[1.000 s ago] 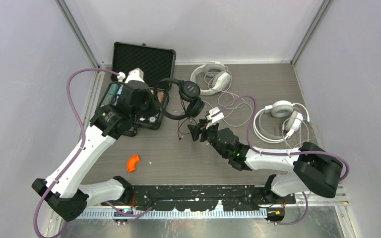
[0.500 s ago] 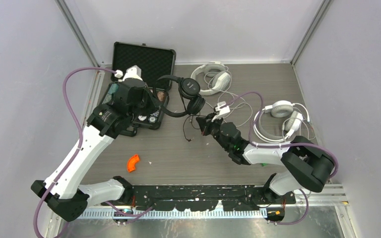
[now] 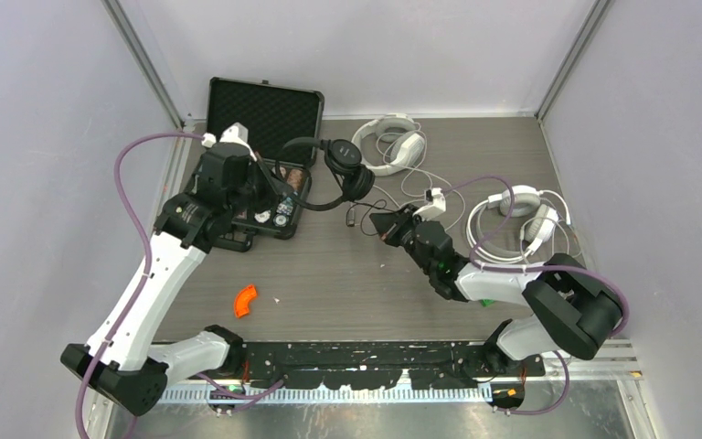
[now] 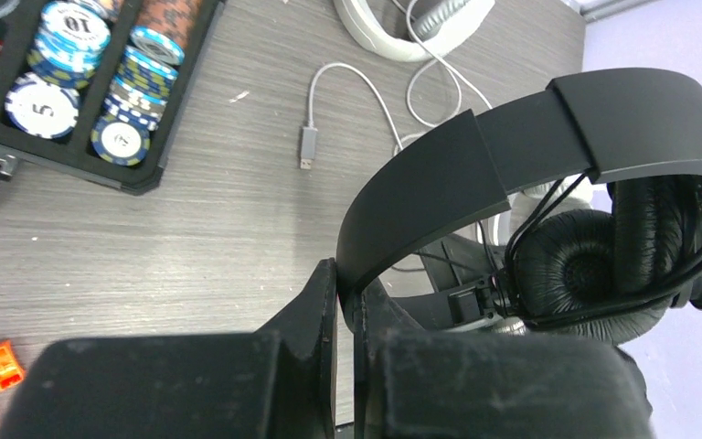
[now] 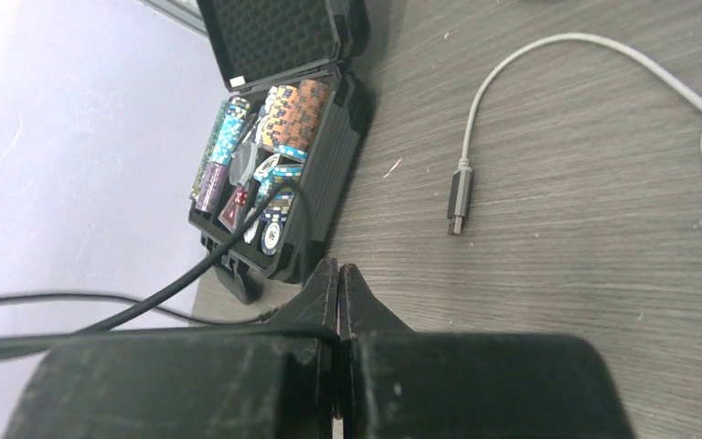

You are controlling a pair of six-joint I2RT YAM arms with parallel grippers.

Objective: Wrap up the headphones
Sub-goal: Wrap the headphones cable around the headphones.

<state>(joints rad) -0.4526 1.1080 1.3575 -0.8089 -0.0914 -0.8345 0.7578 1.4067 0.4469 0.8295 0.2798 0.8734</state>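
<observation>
The slim black headphones (image 3: 343,169) hang above the table beside the open case. My left gripper (image 4: 345,285) is shut on their headband (image 4: 439,174), and the black ear cushions (image 4: 594,274) dangle to its right. My right gripper (image 3: 379,222) is at mid-table, shut on the thin black cord (image 5: 192,273), which runs off to the left from between its fingers. One white pair of headphones (image 3: 388,142) lies at the back. Another white pair (image 3: 521,219) lies at the right among pale cords.
An open black case (image 3: 265,114) of poker chips (image 4: 55,64) sits at the back left. A grey USB plug (image 5: 458,201) on a pale cable lies on the wood between the arms. An orange plastic piece (image 3: 246,300) lies front left.
My right gripper has shut on the black cord and moved right and toward the back. My left arm has carried the black headphones slightly back and left.
</observation>
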